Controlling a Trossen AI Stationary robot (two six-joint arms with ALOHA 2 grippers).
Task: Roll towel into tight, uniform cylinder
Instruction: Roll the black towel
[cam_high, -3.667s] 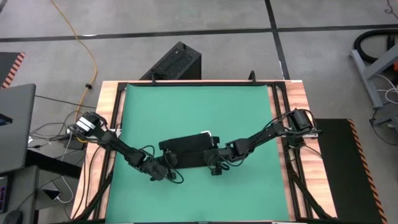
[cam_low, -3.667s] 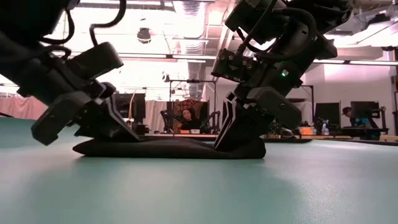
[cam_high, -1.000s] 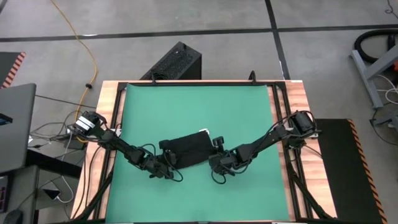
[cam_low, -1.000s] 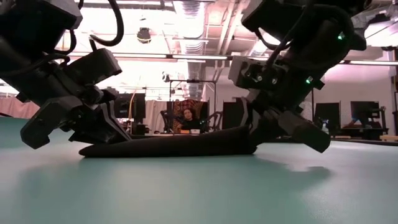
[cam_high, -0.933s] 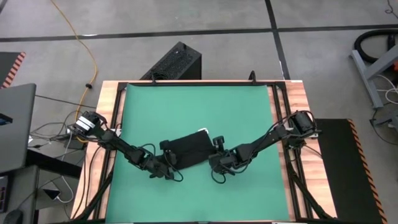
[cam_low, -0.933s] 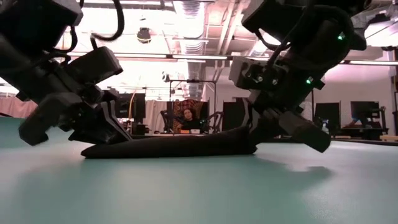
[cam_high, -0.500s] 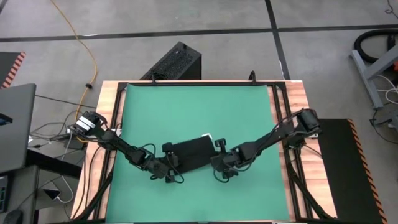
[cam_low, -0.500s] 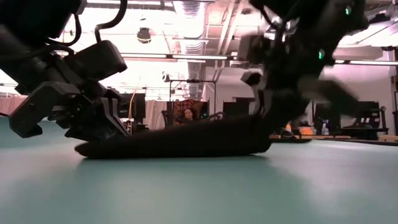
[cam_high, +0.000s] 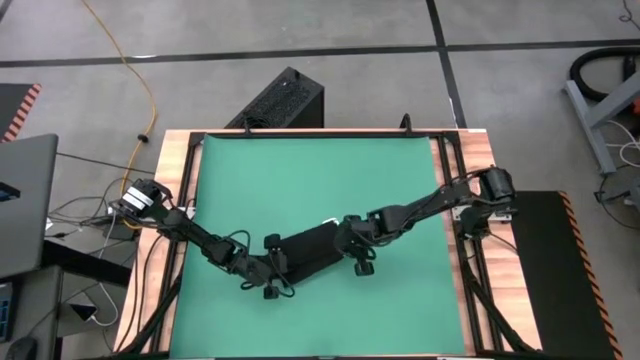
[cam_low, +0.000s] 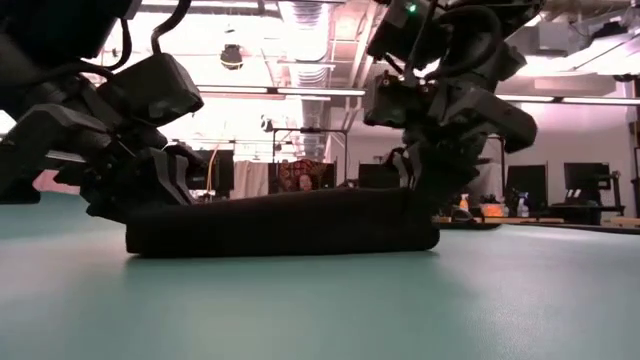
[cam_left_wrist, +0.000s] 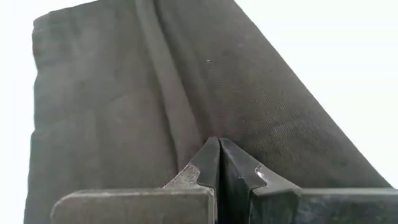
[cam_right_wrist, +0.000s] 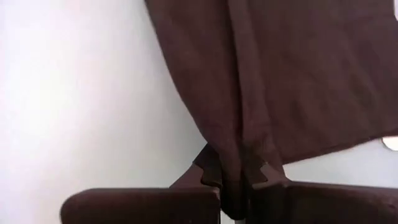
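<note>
Since a second ago the right gripper (cam_high: 352, 243) has swung up and over the towel's right end, and the towel (cam_high: 312, 248) has thickened from a low, flat strip into a plump bundle, now tilted so its right end lies farther from the near edge than its left.

The towel lies on the green mat (cam_high: 300, 170), a little nearer than the mat's middle, between the two grippers. From table height it reads as a dark, rounded log (cam_low: 285, 222) resting flat on the mat, fairly even in thickness from end to end. A small white tag (cam_high: 333, 223) shows at its far right corner.

The left gripper (cam_high: 272, 270) is at the towel's left end. In its wrist view the fingers (cam_left_wrist: 208, 163) are pressed together with a ridge of the black cloth (cam_left_wrist: 124, 112) running up to them; they are shut with nothing between them, their tips pressing on top of the towel. The left arm reaches in from the table's left edge.

The right gripper sits on the towel's right end. Its wrist view shows the fingers (cam_right_wrist: 211, 171) closed tight with a pleat of cloth (cam_right_wrist: 280, 74) gathered between them and hanging away from them. The right arm stretches in from the table's right edge.

The mat covers a wooden table (cam_high: 478, 160). A black ribbed box (cam_high: 282, 100) stands on the floor past the table's far edge, and a yellow cable (cam_high: 140, 80) trails across the floor to the far left.
</note>
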